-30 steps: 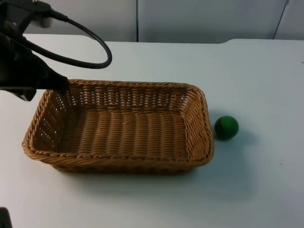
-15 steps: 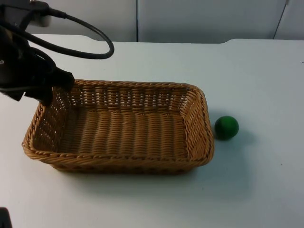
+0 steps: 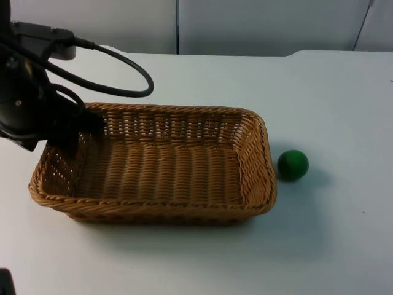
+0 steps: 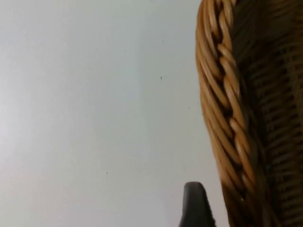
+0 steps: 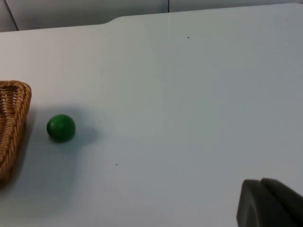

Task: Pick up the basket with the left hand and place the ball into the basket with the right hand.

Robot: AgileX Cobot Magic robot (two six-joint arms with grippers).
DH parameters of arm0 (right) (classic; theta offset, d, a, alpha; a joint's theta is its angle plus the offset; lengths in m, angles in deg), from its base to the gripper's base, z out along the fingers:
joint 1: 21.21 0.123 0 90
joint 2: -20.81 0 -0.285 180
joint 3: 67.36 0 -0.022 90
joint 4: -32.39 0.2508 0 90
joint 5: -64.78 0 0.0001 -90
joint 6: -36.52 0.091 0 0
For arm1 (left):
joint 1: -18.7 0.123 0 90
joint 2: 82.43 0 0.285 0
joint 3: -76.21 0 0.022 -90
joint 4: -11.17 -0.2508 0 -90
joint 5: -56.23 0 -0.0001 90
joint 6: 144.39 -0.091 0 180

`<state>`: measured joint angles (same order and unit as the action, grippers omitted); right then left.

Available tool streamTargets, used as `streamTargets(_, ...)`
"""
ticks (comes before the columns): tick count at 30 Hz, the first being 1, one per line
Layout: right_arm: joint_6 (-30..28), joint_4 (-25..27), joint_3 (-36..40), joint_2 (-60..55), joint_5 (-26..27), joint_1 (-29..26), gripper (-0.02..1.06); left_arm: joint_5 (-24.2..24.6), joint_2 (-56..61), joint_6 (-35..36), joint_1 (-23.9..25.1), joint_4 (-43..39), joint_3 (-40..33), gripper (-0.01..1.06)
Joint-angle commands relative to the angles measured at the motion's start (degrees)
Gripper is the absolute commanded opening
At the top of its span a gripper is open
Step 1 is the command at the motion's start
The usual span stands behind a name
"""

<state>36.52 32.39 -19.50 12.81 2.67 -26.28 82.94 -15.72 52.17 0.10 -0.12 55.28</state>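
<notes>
Wicker basket (image 3: 159, 166) sits flat on the white table (image 3: 319, 246), open side up. Green ball (image 3: 293, 165) rests on the table just beside the basket's right end, apart from it. My left gripper (image 3: 77, 129) is at the basket's far left corner; one fingertip (image 4: 195, 208) stands outside the braided rim, probably straddling it, spread uncertain. My right gripper (image 5: 270, 203) waits well away from the ball; its fingers are shut on nothing.
</notes>
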Motion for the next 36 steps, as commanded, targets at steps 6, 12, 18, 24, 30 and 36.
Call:
streamTargets(6, -0.4, 0.0, 0.3, 0.2, 0.2, 0.2, 0.0, -4.5, -3.5, 0.4, -0.4, -1.3, 0.5, 0.55)
streamTargets(12, -0.4, 0.0, 0.3, 0.2, 0.2, 0.2, 0.0, -6.0, -5.5, 0.4, 1.7, -1.6, 0.5, 0.55)
streamTargets(18, -0.4, 0.0, 0.3, 0.2, 0.2, 0.2, 0.0, -6.5, -5.5, 1.2, 5.4, -1.1, 0.5, 0.43)
streamTargets(24, -0.4, 0.0, 0.3, 0.2, 0.2, 0.2, 0.0, -6.2, -5.5, 1.7, 6.4, -1.6, 0.5, 0.0)
streamTargets(30, -0.4, 0.0, 0.3, 0.2, 0.2, 0.2, 0.0, -6.4, -5.4, 2.1, 6.4, -0.9, 0.5, 0.0)
streamTargets(36, -0.4, 0.0, 0.3, 0.2, 0.2, 0.2, 0.0, -5.7, -4.2, 2.1, 6.4, 1.0, 0.5, 0.0)
